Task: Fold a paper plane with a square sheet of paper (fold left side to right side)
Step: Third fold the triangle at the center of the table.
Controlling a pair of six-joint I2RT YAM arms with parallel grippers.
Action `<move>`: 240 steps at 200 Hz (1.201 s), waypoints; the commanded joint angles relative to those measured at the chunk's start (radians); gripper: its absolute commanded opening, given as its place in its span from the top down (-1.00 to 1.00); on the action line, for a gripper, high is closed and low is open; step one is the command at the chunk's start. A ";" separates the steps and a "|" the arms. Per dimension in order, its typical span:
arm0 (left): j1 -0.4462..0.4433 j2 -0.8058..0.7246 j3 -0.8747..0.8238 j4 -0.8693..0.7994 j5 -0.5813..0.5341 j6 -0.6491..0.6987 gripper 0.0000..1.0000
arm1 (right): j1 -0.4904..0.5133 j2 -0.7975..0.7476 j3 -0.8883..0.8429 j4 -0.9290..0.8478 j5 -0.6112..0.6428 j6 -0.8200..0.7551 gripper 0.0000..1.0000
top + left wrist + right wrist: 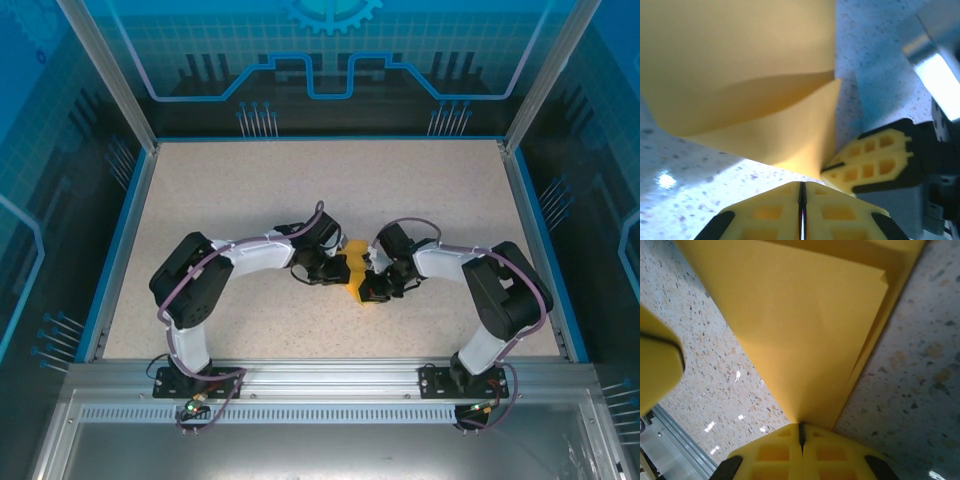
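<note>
The paper plane (356,272) is a narrow folded piece of orange-yellow paper at the table's middle, between both grippers. My right gripper (370,286) is shut on its near tip. In the right wrist view the layered paper (805,315) narrows into the shut right gripper (800,426). My left gripper (338,270) sits just left of the paper. In the left wrist view the left gripper (801,184) is shut with nothing between the fingers, and the lifted paper (740,75) ends just ahead of it. The right gripper's fingers (875,160) pinch that corner.
The speckled table (250,190) has a blue raised rim and glass walls round it. An aluminium rail (320,380) with both arm bases runs along the near edge. A blurred yellow finger (657,365) stands at the left of the right wrist view.
</note>
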 commanded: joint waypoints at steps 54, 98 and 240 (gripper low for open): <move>-0.037 0.038 -0.016 0.079 0.057 -0.044 0.83 | 0.001 0.040 -0.039 -0.079 0.120 -0.015 1.00; -0.043 0.072 -0.019 0.108 0.071 -0.057 0.85 | 0.005 0.052 -0.036 -0.077 0.117 -0.014 1.00; -0.008 0.155 -0.045 0.081 -0.028 -0.019 0.94 | 0.006 0.054 -0.026 -0.132 0.164 -0.035 1.00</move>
